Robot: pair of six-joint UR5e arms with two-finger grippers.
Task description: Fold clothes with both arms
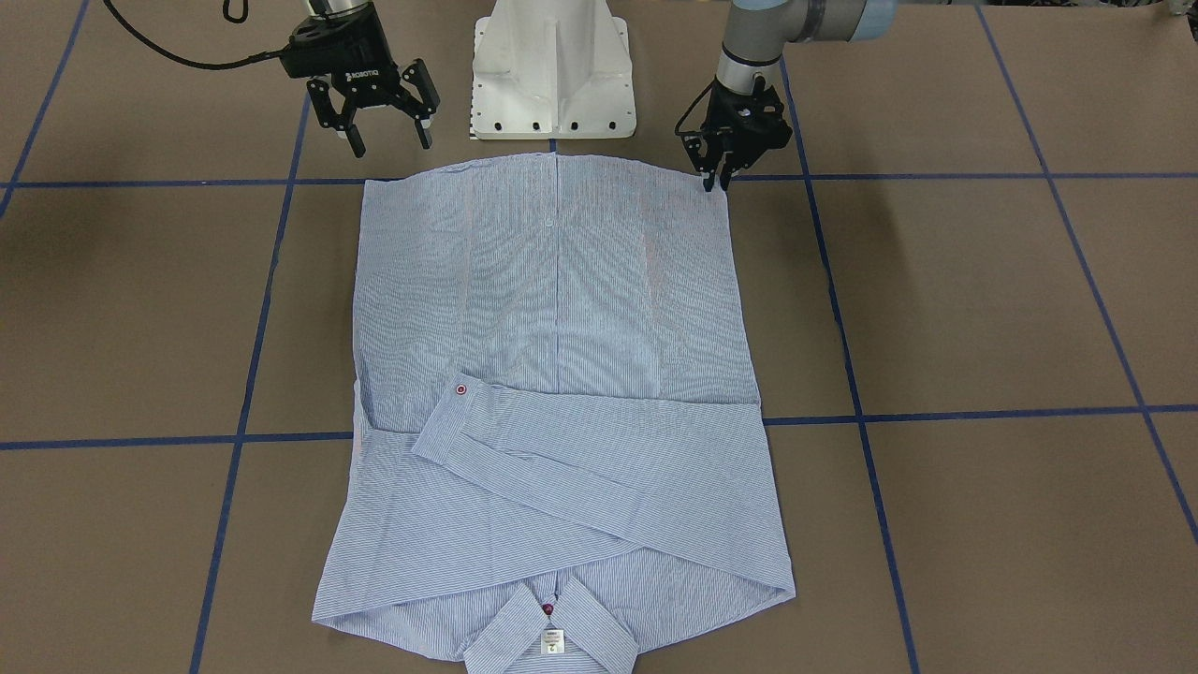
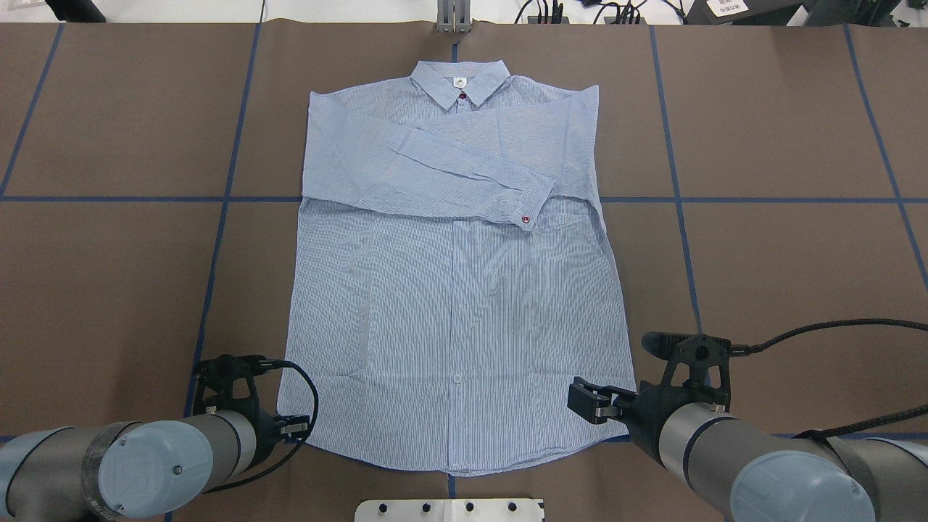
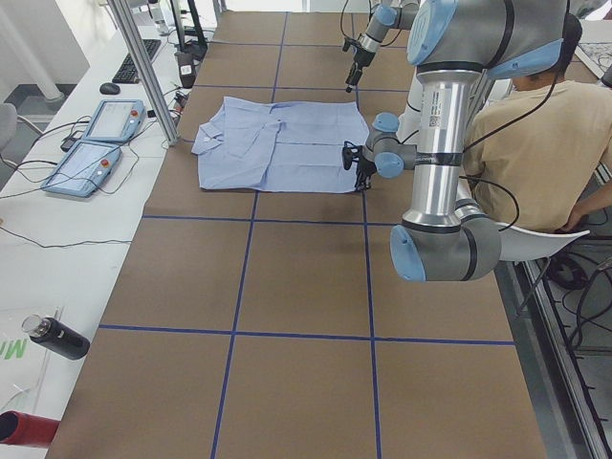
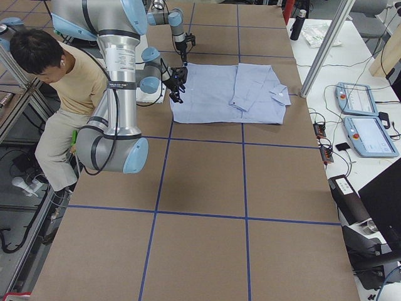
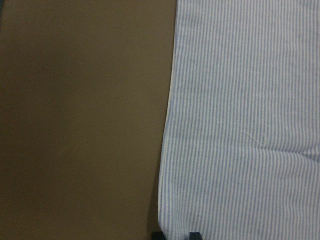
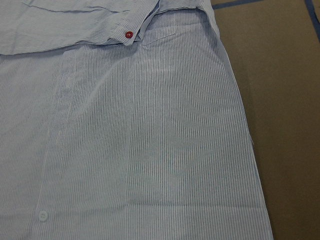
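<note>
Brown counter marked with a blue tape grid. White pedestal at its edge. Seated person in a tan shirt. On the white side desk: a tablet beside another tablet, keyboard, mouse, black bottle. Metal post stands near the tablets.

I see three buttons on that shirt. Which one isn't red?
The white button low on the front, near the hem. The collar button and the sleeve-cuff button are both dark red.
</note>
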